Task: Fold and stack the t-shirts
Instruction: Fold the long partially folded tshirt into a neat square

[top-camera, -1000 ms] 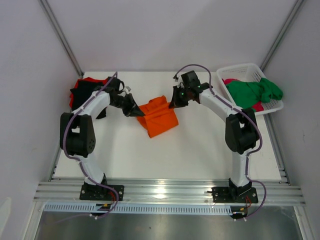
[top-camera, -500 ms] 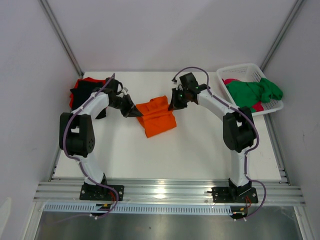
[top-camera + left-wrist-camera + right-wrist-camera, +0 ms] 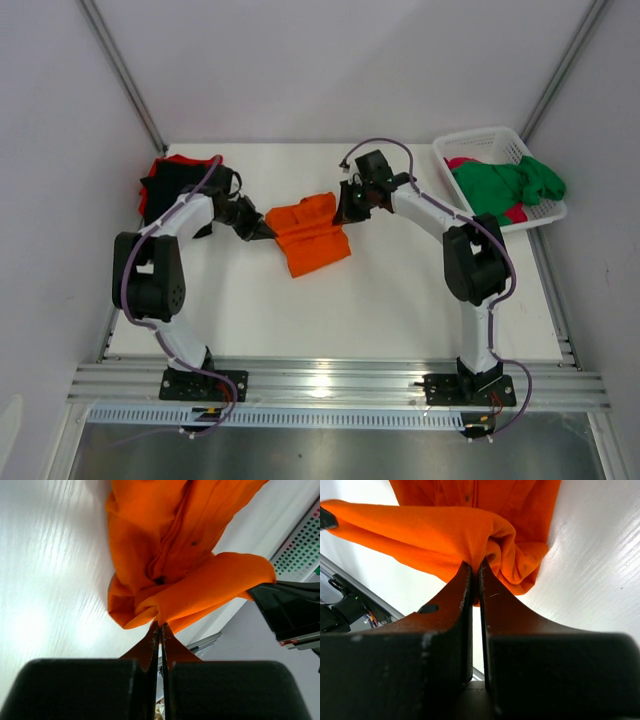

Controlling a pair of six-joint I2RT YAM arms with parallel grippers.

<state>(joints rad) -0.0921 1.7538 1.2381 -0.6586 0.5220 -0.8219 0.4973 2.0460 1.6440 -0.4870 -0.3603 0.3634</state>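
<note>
Centrally on the white bench [image 3: 400, 300]: one orange t-shirt [image 3: 312, 235], bunched and partly folded. Left jaws pressed together, pinching its left edge; right jaws likewise pinching its right edge. Far left: red t-shirt [image 3: 182, 160] and black t-shirt [image 3: 160, 186], heaped together. Far right: white lattice basket [image 3: 480, 138] holding green t-shirt [image 3: 505, 185] over magenta-pink t-shirt [image 3: 460, 163].

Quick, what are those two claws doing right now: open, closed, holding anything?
Left gripper: closed, pinching an edge of the orange t-shirt.
Right gripper: closed, pinching the same orange t-shirt at its other end.
</note>
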